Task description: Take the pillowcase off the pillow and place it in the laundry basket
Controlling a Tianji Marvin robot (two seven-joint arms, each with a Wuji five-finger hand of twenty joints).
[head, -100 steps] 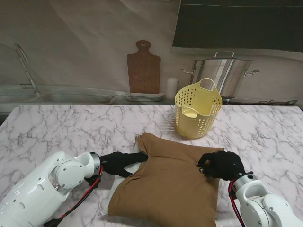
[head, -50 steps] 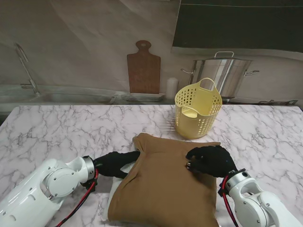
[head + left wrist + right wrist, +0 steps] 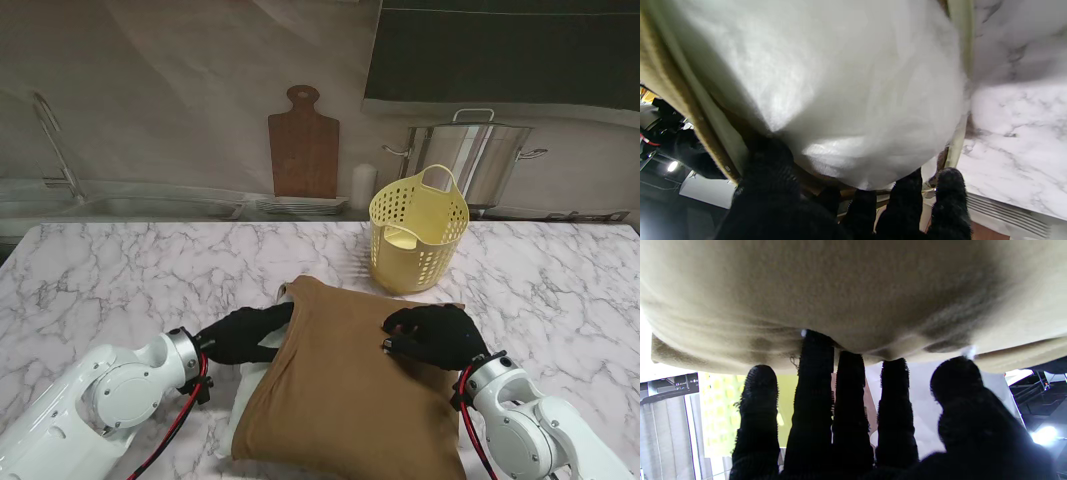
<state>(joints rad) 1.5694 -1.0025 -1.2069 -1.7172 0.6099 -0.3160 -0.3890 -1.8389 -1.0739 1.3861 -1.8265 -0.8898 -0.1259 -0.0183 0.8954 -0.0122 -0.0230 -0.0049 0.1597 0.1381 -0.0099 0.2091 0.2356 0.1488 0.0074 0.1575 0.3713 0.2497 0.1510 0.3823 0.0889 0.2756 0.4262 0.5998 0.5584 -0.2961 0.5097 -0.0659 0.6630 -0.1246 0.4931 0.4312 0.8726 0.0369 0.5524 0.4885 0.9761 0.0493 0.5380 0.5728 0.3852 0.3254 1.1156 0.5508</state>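
- Stand view: the brown pillowcase (image 3: 350, 390) lies on the marble table (image 3: 120, 270), with the white pillow (image 3: 255, 362) showing at its left edge. The yellow laundry basket (image 3: 418, 232) stands farther from the robot, just beyond the pillowcase's far edge, and holds no fabric. The left hand (image 3: 240, 335) reaches into the open left side of the pillowcase. The right hand (image 3: 432, 335) sits on top of the fabric near its far right part, fingers curled down.
- Left wrist view: the pillow (image 3: 840, 83) fills the picture, framed by the pillowcase's hem (image 3: 680, 100). The left hand's fingertips (image 3: 910, 186) press against the stuffing; whether they pinch it cannot be told.
- Right wrist view: the right hand's fingertips (image 3: 816, 346) press against the surface of the pillowcase (image 3: 853, 290), thumb apart from them, so it is not yet grasping the cloth.
- Step in hand, as a judgement: separating the pillowcase from the pillow; the basket stage is not yet reached.
- The next move likely calls for the left hand to hold the pillow firmly while the right draws the fabric off to the right.
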